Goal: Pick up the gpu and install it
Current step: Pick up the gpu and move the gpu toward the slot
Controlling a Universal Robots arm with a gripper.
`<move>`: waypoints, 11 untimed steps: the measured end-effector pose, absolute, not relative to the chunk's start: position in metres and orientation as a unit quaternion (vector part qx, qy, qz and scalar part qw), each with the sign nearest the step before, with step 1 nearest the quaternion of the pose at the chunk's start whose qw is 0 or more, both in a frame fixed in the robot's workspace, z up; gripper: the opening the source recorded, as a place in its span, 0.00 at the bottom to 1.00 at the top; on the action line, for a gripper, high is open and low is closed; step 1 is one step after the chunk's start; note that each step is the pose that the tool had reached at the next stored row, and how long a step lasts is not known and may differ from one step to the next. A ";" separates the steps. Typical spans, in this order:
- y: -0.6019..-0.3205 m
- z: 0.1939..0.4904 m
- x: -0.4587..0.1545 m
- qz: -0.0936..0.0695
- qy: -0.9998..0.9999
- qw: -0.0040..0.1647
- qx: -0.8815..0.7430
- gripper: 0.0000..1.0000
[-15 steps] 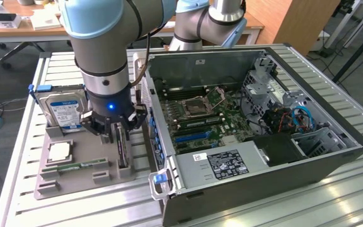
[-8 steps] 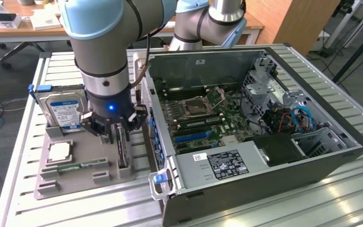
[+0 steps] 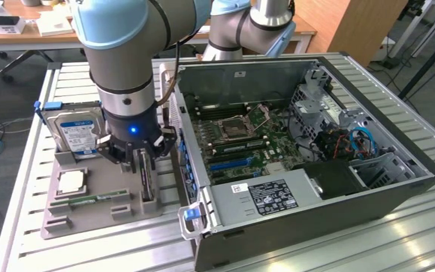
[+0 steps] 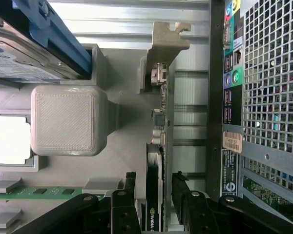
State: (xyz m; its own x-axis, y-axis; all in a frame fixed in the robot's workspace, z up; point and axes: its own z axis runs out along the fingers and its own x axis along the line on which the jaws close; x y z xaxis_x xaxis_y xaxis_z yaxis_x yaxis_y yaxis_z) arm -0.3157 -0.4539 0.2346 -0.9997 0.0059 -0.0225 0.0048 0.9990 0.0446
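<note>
The thin dark graphics card with a green circuit-board edge [image 3: 148, 182] stands on its long edge in a slot of the grey 3D-printed parts tray [image 3: 127, 214]. This is on the side of the tray nearest the open black-and-silver computer tower case [image 3: 301, 241]. In the wrist view the card [image 4: 157, 146] runs lengthwise between the tray floor [image 4: 129, 146] and the case's perforated rear panel [image 4: 268, 73]. Its pale metal end bracket [image 4: 168, 36] is at the far end.

The black 2-finger gripper [image 3: 143, 160] is lowered over the card. In the wrist view the gripper [image 4: 154, 176] straddles the near end of the card, with 1 finger [image 4: 130, 187] on each side. The jaws are partly open, not clamped — a sliver of space shows between the card and the finger on the tray side. The card sits in its slot, unlifted.

On the same tray, towards the exterior view's left, a silver hard drive with a blue-and-white label [image 3: 77, 133] stands upright in its blue-handled holder. A square silver processor chip [image 3: 72, 181] lies flat in front of it. A narrow green memory stick [image 3: 89, 200] lies nearer the tray's front edge.

The tower lies on its side on the slatted aluminium table [image 3: 406, 238] — its side panel is off. Inside, the green motherboard [image 3: 240, 133] is in view. A silver labelled power-supply box [image 3: 271, 195] sits at the near end.
</note>
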 end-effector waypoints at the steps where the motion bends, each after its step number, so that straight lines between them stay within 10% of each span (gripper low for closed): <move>1: -0.454 0.234 -0.316 0.022 1.000 0.011 0.003 0.43; 11: -0.455 0.234 -0.316 0.022 1.000 0.011 0.003 0.43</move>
State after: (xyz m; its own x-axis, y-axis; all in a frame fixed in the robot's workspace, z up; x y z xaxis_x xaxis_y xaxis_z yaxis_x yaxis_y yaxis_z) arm -0.3156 -0.4547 0.2336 -0.9997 0.0058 -0.0227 0.0048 0.9990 0.0448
